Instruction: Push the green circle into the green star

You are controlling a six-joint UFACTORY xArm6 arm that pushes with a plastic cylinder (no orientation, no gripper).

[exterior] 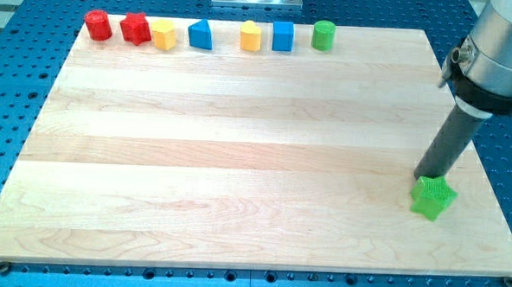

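The green circle (323, 35) stands at the view's top edge of the wooden board, right of the middle. The green star (432, 197) lies near the board's right edge, low in the view. My rod comes down from the upper right, and my tip (423, 174) sits right at the star's upper left edge, seemingly touching it. The tip is far from the green circle, which is well up and to the left.
A row of blocks runs along the board's top edge: a red circle (98, 24), a red star (135, 28), a yellow block (164, 35), a blue triangle (200, 35), a yellow block (251, 37) and a blue square (282, 36). A blue perforated table surrounds the board (238, 151).
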